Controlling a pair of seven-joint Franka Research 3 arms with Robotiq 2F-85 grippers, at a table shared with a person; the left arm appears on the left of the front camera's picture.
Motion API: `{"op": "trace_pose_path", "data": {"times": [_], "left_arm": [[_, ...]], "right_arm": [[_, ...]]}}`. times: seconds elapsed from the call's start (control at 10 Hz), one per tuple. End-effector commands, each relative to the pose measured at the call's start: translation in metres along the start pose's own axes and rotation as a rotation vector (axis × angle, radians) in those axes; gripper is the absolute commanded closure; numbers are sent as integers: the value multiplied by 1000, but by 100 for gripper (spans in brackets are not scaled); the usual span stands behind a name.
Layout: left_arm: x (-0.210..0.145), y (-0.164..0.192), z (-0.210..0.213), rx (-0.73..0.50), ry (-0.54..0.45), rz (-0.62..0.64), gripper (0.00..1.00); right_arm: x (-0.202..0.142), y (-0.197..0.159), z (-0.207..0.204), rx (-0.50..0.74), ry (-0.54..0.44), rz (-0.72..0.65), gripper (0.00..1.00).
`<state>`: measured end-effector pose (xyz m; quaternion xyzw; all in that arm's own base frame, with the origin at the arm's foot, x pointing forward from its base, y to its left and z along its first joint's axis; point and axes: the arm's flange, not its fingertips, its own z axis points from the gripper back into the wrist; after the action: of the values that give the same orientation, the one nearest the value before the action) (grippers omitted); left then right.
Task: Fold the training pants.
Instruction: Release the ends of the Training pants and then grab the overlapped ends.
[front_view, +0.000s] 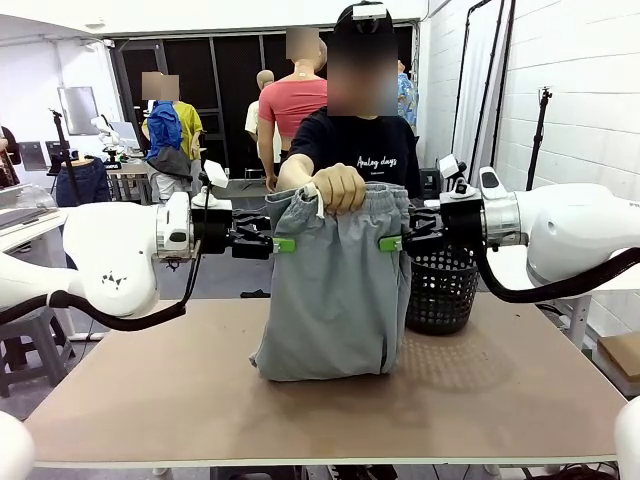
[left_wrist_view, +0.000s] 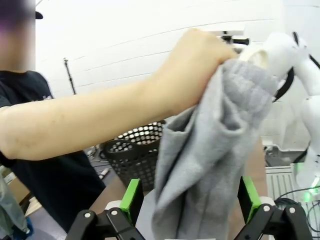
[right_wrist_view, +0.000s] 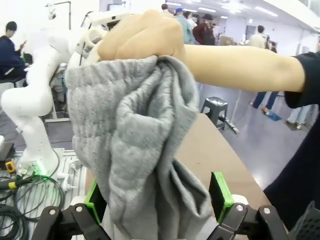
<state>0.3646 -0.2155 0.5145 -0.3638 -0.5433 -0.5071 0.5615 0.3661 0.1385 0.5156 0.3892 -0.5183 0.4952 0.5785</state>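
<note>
- The person's black T-shirt (front_view: 372, 150) carries a line of white script across the chest, reading "Analog days". I can make out no writing on the training pants or the basket.
- A black mesh plastic basket (front_view: 442, 290) stands on the table (front_view: 200, 400) at about 3 o'clock from the training pants, just beside them. In the left wrist view its perforated wall (left_wrist_view: 135, 155) shows behind the cloth. What is in it cannot be told.
- The light grey training pants (front_view: 335, 290) hang upright at mid-table. The person's hand (front_view: 338, 187) bunches the gathered waistband at 12 o'clock, and the bottom end rests crumpled on the table. A bit of white drawstring (front_view: 318, 200) shows beside the fist.
- The left claw (front_view: 285, 244) is released, jaws spread wide, at 9 o'clock of the pants at their upper edge. In its own view the cloth (left_wrist_view: 200, 180) hangs between the green pads (left_wrist_view: 131, 200).
- The right claw (front_view: 390, 243) is also released, at 3 o'clock, level with the left one. In its own view the cloth (right_wrist_view: 135, 150) drops between its green pads (right_wrist_view: 220, 192).
- Whether any pad touches the cloth cannot be told.
</note>
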Motion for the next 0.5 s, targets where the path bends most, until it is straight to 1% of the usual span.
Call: {"op": "trace_pose_path", "data": {"times": [0.0, 0.2, 0.3, 0.4], "left_arm": [[-23, -26, 22, -96, -7, -27, 0], [-22, -23, 12, -153, 8, -35, 0], [-23, -22, 10, -159, 26, -32, 0], [-23, -22, 8, -160, 22, -29, 0]], "right_arm": [[-13, 20, -4, 38, 7, -3, 0], [-14, 22, -9, 71, 17, 0, 0], [-16, 24, -11, 99, 21, -10, 0], [-20, 24, -9, 97, 29, -17, 0]]}}
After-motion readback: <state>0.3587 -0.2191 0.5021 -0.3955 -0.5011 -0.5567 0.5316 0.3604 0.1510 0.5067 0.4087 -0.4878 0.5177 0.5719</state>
